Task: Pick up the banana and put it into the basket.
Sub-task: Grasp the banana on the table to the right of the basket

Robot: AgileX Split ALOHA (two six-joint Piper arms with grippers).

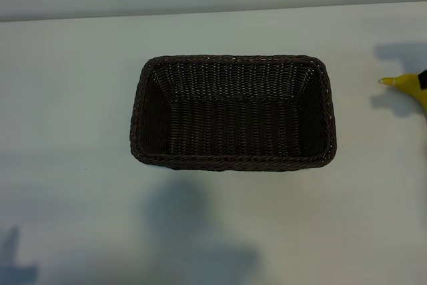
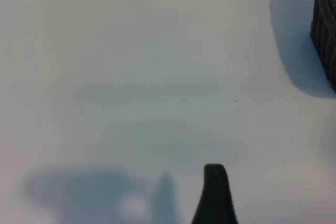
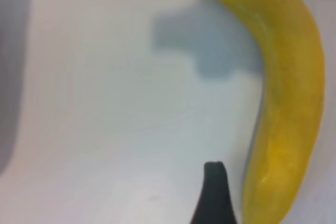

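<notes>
Exterior view – banana [image 1: 403, 83] cut off at edge, basket [image 1: 233, 113] empty, both grippers' fingers spread.

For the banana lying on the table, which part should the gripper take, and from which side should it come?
Probably the thick middle of the banana, from above, fingers across its width. It lies flat on the white table, right of the basket, and tapers to narrow tips, so the middle seems best balanced. The open right gripper is beside it, not touching.
</notes>
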